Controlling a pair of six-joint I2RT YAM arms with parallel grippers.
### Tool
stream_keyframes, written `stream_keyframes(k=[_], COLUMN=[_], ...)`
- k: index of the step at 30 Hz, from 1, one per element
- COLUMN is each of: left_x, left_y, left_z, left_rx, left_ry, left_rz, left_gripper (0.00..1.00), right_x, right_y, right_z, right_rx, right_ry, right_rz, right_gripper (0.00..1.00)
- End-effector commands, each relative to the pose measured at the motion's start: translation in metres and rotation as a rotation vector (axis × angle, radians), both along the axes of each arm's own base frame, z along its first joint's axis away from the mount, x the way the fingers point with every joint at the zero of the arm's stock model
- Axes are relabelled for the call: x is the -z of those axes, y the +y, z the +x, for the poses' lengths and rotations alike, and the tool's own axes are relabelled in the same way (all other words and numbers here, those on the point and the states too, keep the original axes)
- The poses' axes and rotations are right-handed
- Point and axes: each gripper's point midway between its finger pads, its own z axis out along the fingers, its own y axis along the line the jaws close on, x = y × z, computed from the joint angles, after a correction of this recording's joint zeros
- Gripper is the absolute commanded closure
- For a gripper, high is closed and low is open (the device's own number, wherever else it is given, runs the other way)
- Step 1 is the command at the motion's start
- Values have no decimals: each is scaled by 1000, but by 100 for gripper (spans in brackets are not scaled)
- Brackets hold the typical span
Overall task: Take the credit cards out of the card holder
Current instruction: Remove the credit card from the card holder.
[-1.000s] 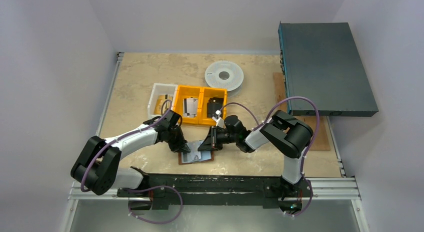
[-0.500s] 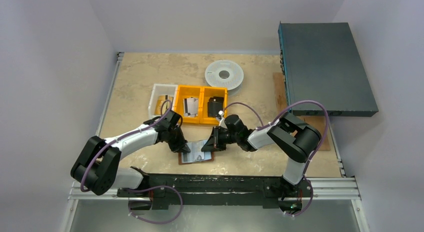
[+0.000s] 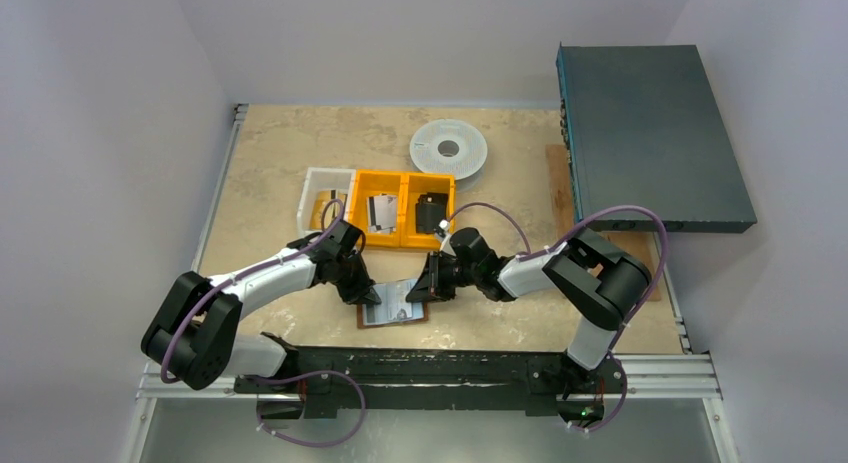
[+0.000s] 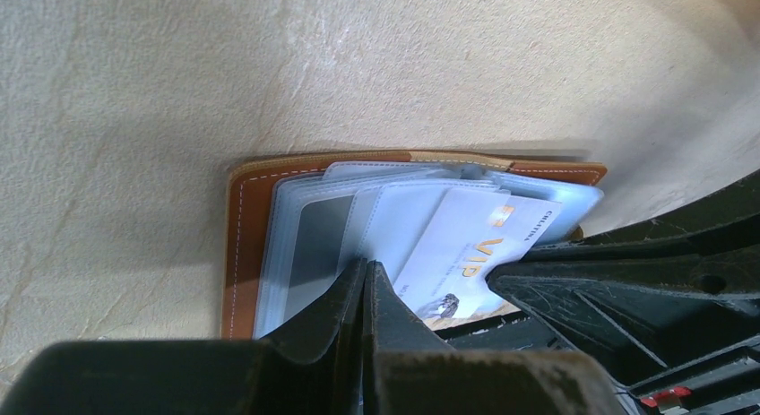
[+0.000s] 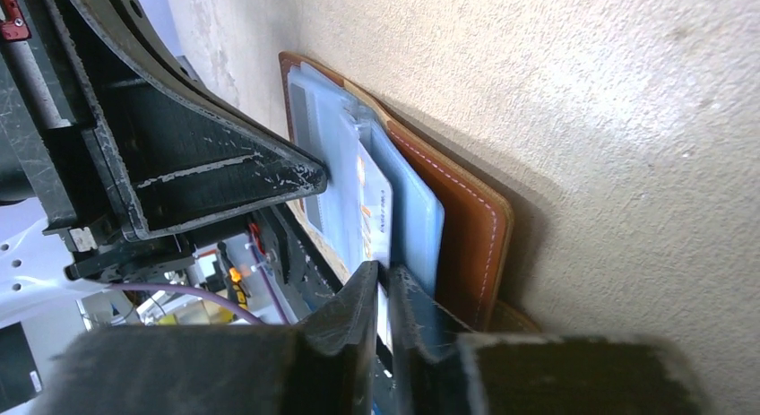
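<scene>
So the only real change over the last second is the right arm (image 3: pixel 560 268): its elbow has swung out to the right and the right jaws have crept a touch back from the middle of the card holder (image 3: pixel 393 308); the holder itself hasn't budged, lying open on the counter (image 3: pixel 280 163) just ahead of the arm bases. The left jaws are closed tight and haven't moved, tips pressed down on the clear sleeves (image 4: pixel 314 227) to pin it. The right jaws are pinched nearly flat, and it looks like they've got the end of the VIP card (image 4: pixel 475 245) – it sits skewed, part way out of its sleeve. My read: the pull has started, but no card is actually free yet – and the rest haven't been touched.
</scene>
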Motion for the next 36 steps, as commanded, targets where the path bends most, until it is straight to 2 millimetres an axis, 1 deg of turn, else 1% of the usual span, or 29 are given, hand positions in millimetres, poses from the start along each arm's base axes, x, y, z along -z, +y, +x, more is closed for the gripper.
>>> stream_keyframes(k=[1,3,4,8,12,15,18,21,27,31,36], left_x=[36,36,36,35,34,34,34,35,37,36,30], left_y=[50,49,49,48,47,47,49,53,54,53,49], left_z=[-21,-21,-21,-20,-19,-19,-20,-21,-23,-22,-18], left_rx=[-27,-25,-26,-21,-19,-19,-21,-25,-25,-25,-12], left_ry=[61,59,60,55,52,54,55,57,61,59,29], left_rz=[257,255,254,248,244,246,258,270,275,269,247], left_gripper=[100,100,100,100,100,100,100,100,100,100,100], right_x=[-2,-1,0,-1,-1,-2,-4,-4,-9,-17,-29], right_y=[-2,1,2,7,12,14,9,0,-13,-17,-20], right_z=[10,12,11,12,13,14,13,13,16,17,19], right_rx=[19,18,15,5,-2,-1,9,27,52,58,61], right_ry=[-42,-40,-34,-25,-22,-24,-33,-50,-86,-107,-138], right_rz=[-14,-7,-3,14,23,24,11,-40,-88,-90,-96], right_gripper=[86,78,76,75,79,87,94,98,100,100,100])
